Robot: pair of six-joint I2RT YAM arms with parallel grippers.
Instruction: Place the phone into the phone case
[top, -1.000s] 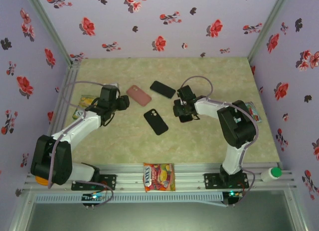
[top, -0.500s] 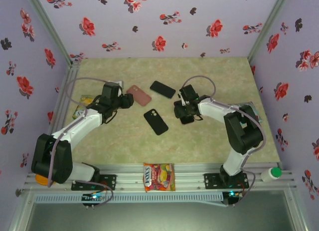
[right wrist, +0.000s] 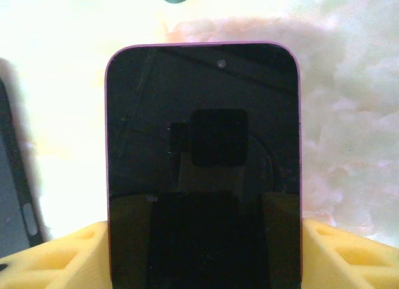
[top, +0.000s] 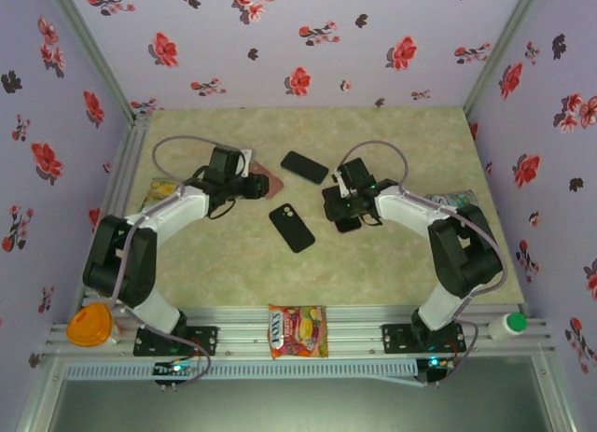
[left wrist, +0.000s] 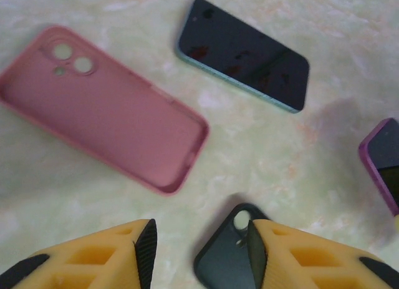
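Beige table (top: 392, 264). Pink case (left wrist: 106, 108), likely soft, open-side up near far edge, left of middle; left gripper (left wrist: 201, 245) beside, jaws apart, empty. Purple-rimmed phone (right wrist: 202, 158) mid-table, right gripper (right wrist: 202, 258) clamping long edges: probably stiff, slick, fragile.

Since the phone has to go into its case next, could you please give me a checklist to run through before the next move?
1. Right tool grips purple-rimmed phone: ok, fingers against both long edges.
2. Pink case lies hollow side up, empty: ok.
3. Left tool open, holding nothing: ok.
4. Left tool steadies pink case: not ok; the case lies ahead of its fingers, with a dark case between them.
5. Phone lifted off table: cannot tell.
6. Phone fits pink case: cannot tell.
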